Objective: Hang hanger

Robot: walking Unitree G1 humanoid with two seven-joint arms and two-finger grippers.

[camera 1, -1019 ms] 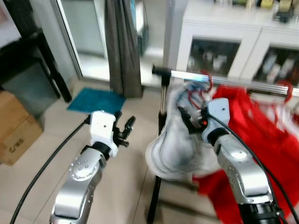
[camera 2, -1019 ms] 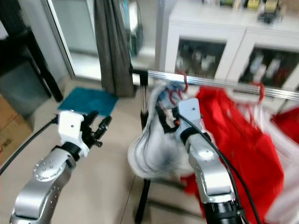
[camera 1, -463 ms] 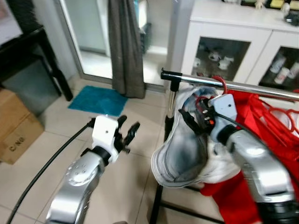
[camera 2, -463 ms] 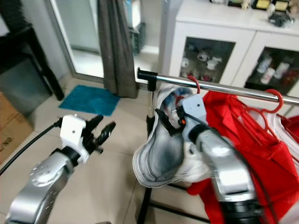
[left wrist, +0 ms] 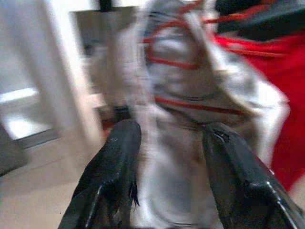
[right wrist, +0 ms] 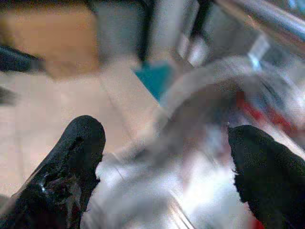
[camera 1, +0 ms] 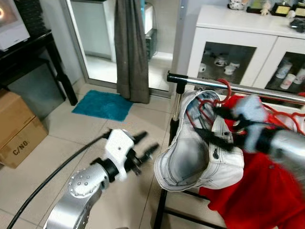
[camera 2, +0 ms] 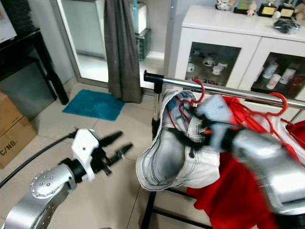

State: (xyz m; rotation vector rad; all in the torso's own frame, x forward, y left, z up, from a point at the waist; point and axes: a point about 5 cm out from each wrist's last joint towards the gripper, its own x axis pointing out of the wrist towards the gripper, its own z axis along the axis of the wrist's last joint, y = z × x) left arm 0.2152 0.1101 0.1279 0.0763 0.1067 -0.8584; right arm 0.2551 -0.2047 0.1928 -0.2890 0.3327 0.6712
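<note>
Already hooked: red hanger [camera 2: 198, 93] over the chrome rail [camera 2: 224, 90], near its left end, carrying a pale grey denim garment [camera 2: 178, 152] that sags below, with red clothes [camera 2: 238, 191] just to the right. Looks like reaching to take hold of the hung garment. Right claw [camera 2: 188, 125], blurred, close against the garment below the hook, fingers spread wide in its wrist view, gripping nothing. Left claw [camera 1: 145, 145] lower and to the left, open as well, pointing at the denim, well apart from it. Next, probably: close the right claw on the garment's edge and bring the left one in to its hem.
</note>
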